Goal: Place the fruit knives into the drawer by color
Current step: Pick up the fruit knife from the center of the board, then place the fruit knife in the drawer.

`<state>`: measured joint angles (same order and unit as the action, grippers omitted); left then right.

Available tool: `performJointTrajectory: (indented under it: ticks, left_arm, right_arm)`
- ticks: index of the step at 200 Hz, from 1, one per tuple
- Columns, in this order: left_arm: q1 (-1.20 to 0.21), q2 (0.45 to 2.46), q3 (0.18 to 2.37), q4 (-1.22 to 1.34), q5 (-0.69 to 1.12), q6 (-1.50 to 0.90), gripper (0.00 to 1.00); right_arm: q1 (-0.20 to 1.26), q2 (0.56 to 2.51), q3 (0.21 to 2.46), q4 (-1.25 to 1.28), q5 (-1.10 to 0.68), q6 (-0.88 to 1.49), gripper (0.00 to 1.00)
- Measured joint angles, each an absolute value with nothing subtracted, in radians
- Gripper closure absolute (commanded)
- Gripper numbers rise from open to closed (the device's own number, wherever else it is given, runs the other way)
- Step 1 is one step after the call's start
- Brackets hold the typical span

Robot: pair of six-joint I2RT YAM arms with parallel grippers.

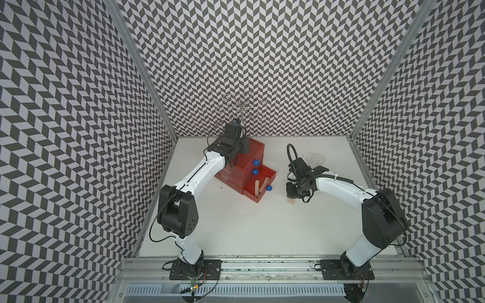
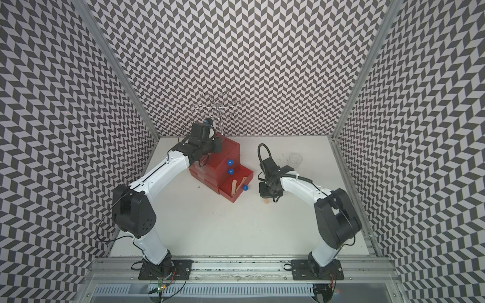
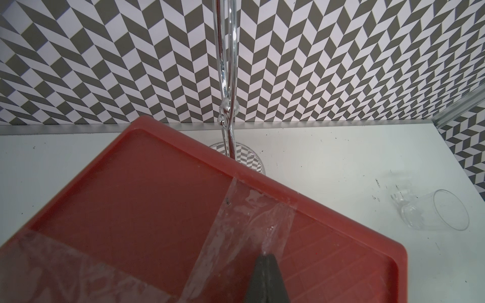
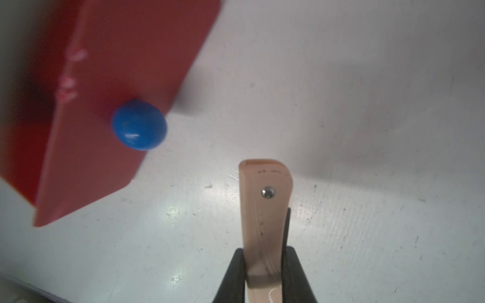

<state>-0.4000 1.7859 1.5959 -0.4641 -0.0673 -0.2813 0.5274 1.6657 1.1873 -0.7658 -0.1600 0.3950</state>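
In both top views the red drawer cabinet [image 1: 256, 150] [image 2: 231, 149] stands at about 11 o'clock from the table's [image 1: 236, 230] middle. Its bottom drawer [image 1: 270, 175] is pulled out toward 4 o'clock. Two peach-pink knives [image 1: 257, 187] lie inside it, close together, one tilted against the other. The upper two drawers are pushed in. The left arm [image 1: 210, 168] reaches over the cabinet's top, and its pincer is hidden under the wrist here. At 3 o'clock of the pulled-out drawer, apart from it, the right gripper [image 1: 292, 198] points down at the table. A peach-pink tip shows just below it. A clear plastic cup [image 1: 318, 158] sits at 1 o'clock, and a wire stand [image 1: 240, 107] rises behind the cabinet at 12.

In the left wrist view the left gripper [image 3: 266, 275] has its jaws pressed together with nothing between them. Its tip rests on the clear tape [image 3: 249, 217] across the cabinet's top. The stand's chrome rod and the cup, standing upright, show beyond.

In the right wrist view the right gripper is clamped on a peach-pink fruit knife [image 4: 263, 210]. The knife stands out past the black fingers [image 4: 231, 275] and has a small metal rivet near its free end. It hangs over bare table, clear of the drawer's front and its blue knob [image 4: 139, 125].
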Motion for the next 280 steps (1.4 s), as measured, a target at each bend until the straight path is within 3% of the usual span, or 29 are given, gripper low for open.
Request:
performJointTrajectory:
  ticks: [120, 280]
  left_arm:
    - [-0.400, 1.786, 1.599, -0.467, -0.068, -0.281, 1.00]
    - [-0.405, 1.785, 1.600, -0.469, -0.075, -0.281, 1.00]
  right_arm:
    - [0.527, 1.746, 1.301, -0.414, -0.548, 0.535, 0.89]
    - [0.535, 1.903, 1.301, -0.234, -0.626, 0.633, 0.88]
